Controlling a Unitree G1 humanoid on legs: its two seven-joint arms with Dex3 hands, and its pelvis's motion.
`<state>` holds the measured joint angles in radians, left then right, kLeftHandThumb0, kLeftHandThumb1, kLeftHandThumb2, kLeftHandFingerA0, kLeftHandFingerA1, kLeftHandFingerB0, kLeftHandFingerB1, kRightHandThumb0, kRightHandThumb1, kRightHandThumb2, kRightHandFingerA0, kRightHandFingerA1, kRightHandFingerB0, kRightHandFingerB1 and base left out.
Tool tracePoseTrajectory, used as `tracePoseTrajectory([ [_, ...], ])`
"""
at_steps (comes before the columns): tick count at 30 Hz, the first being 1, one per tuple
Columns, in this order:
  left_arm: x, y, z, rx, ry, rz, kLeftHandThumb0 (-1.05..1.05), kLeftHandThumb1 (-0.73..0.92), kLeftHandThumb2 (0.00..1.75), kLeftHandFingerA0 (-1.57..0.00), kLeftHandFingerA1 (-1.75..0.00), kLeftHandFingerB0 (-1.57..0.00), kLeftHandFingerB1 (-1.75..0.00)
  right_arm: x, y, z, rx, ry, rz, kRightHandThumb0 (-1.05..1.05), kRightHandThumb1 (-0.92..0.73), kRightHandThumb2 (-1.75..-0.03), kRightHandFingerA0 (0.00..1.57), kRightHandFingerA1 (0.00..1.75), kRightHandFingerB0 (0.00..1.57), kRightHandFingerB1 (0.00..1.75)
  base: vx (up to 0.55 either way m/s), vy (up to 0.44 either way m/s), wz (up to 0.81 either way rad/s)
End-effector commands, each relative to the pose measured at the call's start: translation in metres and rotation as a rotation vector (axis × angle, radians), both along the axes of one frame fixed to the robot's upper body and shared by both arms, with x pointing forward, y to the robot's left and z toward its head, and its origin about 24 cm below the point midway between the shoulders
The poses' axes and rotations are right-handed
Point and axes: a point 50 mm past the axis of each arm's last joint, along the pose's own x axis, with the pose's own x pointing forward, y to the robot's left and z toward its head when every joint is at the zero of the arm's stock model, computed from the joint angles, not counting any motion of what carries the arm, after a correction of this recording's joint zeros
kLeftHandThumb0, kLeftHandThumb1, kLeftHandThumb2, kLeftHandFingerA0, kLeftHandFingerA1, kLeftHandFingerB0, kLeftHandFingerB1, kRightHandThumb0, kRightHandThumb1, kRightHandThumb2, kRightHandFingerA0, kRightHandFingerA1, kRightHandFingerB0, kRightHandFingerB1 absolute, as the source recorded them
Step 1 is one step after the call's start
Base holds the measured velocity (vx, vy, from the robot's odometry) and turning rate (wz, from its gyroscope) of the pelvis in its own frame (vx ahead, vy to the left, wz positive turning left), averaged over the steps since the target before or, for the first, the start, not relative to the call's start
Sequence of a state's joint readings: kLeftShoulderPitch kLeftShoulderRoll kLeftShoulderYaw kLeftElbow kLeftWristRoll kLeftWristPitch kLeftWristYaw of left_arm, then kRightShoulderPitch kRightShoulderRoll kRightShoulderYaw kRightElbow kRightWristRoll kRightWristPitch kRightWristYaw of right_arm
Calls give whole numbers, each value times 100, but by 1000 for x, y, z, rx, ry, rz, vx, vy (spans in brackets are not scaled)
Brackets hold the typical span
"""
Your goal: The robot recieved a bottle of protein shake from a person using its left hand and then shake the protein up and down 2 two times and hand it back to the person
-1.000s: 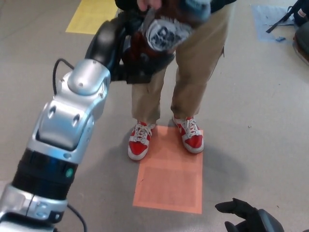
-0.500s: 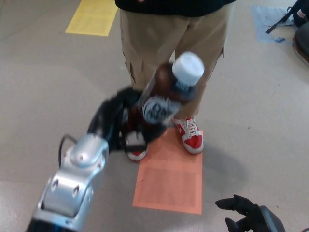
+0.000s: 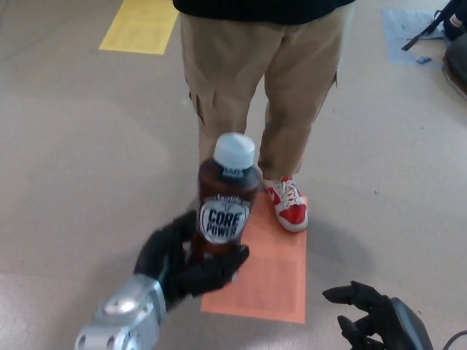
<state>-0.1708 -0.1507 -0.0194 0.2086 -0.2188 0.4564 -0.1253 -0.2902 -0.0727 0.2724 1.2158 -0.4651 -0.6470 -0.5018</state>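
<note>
My left hand is shut on a brown protein shake bottle with a white cap and a "Core Power" label. The bottle stands nearly upright, low in the picture's centre, in front of the person's legs. The person wears tan trousers and red-and-white shoes; no hand of theirs shows. At the bottom right, my right hand hangs with its fingers spread and nothing in it.
The person stands on the far edge of an orange floor mat. A yellow mat lies at the back left, and a blue patch with dark gear beside it at the back right.
My left arm has swung down and back toward me with the bottle, from up at the person's waist to low in front. The bottle has turned from tilted to nearly upright.
</note>
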Motion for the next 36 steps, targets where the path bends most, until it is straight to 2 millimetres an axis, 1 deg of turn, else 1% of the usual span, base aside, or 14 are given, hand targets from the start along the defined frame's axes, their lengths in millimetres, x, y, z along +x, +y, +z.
tracePoseTrajectory([
  [1, -4, -10, 0, -102, 57, -8, -17, 82, 70, -79, -168, -67, -112, 4, -5, 3, 2, -16, -16, -22, -81, -69, 95, 61, 66, 52, 0, 0, 0],
  [5, 41, -7, 95, -224, -203, 36, -23, 81, 75, -91, -153, -78, -107, 7, -5, 5, 4, -20, -21, -24, -81, -70, 96, 61, 66, 52, 0, 0, 0],
  [7, 50, 0, 120, -263, -289, 51, -18, 84, 73, -90, -153, -70, -105, 6, -3, 5, -1, -24, -20, -25, -81, -69, 96, 61, 67, 52, 0, 0, 0],
  [10, 41, 2, 90, -223, -201, 50, -15, 86, 72, -88, -155, -74, -109, 6, -2, 5, 3, -31, -22, -26, -81, -70, 98, 63, 67, 52, 0, 0, 0],
  [12, 9, 4, 11, -105, 26, 17, -17, 75, 80, -77, -167, -68, -111, 7, -1, 6, 3, -36, -18, -25, -81, -71, 97, 62, 66, 53, 0, 0, 0],
  [17, -20, 0, -28, -61, 164, -6, -19, 78, 72, -83, -161, -72, -113, 12, -1, 9, 2, -40, -14, -24, -82, -69, 96, 61, 66, 52, 0, 0, 0],
  [20, 8, -10, 20, -105, 17, -29, -22, 78, 77, -87, -156, -73, -108, 11, -2, 9, 5, -52, -22, -25, -82, -71, 97, 63, 66, 52, 0, 0, 3],
  [22, 37, -9, 82, -197, -172, -16, -21, 77, 79, -93, -153, -79, -101, 12, -1, 9, -13, -52, -24, -26, -82, -70, 96, 61, 66, 51, 0, 0, 0],
  [24, 38, -7, 93, -227, -199, -12, -17, 78, 77, -94, -153, -77, -101, 12, -1, 10, -19, -58, -22, -26, -82, -70, 97, 61, 66, 52, 0, 0, 0],
  [26, 35, -5, 87, -229, -188, -22, -17, 77, 77, -95, -153, -78, -101, 14, 0, 10, -19, -56, -23, -26, -81, -70, 96, 61, 66, 51, 0, 0, 0],
  [28, 9, -5, 28, -138, -6, -43, -19, 75, 79, -86, -160, -74, -107, 13, -1, 10, -8, -59, -21, -25, -81, -71, 95, 63, 66, 53, 0, 0, 0],
  [32, -23, -6, -21, -35, 148, -62, -18, 76, 75, -78, -164, -72, -113, 13, 0, 11, 10, -60, -24, -25, -81, -71, 98, 64, 65, 52, 0, 0, 0],
  [34, -15, -8, -12, -37, 122, -69, -21, 77, 73, -80, -159, -74, -111, 17, 0, 13, 6, -71, -30, -25, -81, -71, 97, 64, 66, 53, 0, 0, 0],
  [36, 13, -9, 33, -87, -20, -53, -21, 78, 79, -92, -150, -76, -104, 17, -2, 13, 0, -63, -36, -24, -79, -70, 97, 60, 67, 51, -18, 1, 8],
])
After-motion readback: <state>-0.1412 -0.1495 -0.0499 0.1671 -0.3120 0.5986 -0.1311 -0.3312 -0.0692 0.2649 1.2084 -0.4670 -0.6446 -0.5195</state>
